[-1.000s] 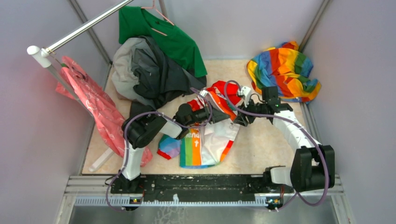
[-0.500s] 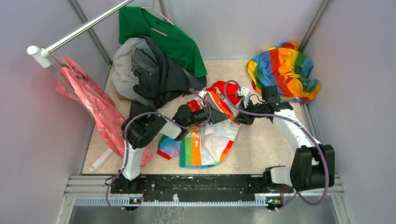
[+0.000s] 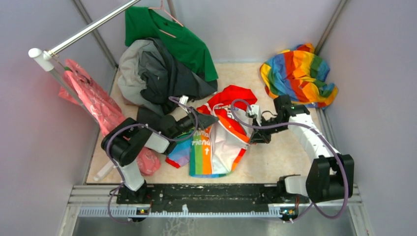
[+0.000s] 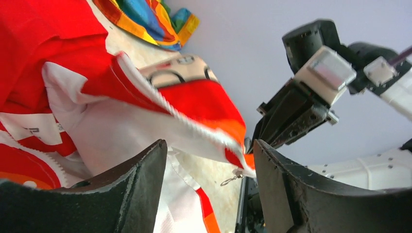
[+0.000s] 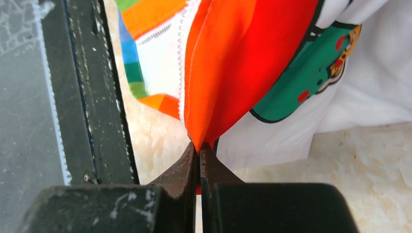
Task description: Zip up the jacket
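Standing released at the left, the left end effector [image 3: 208,120] hangs just beside the jacket [image 3: 219,147], fingers spread and touching nothing. The jacket lies crumpled mid-worktop [image 3: 280,152] between the 2 arms. It looks light, thin and limp, so it will likely fold and slide. The stiffer orange-red zipper strip [image 5: 228,63] and the small zipper pull [image 4: 231,178] seem the best holds. The right end effector [image 5: 199,145] is clenched on that strip's edge. Since 1 second ago, the left arm has let go and drawn back leftward, baring the red hood [image 3: 236,93]. The right has closed and shifted nearer.
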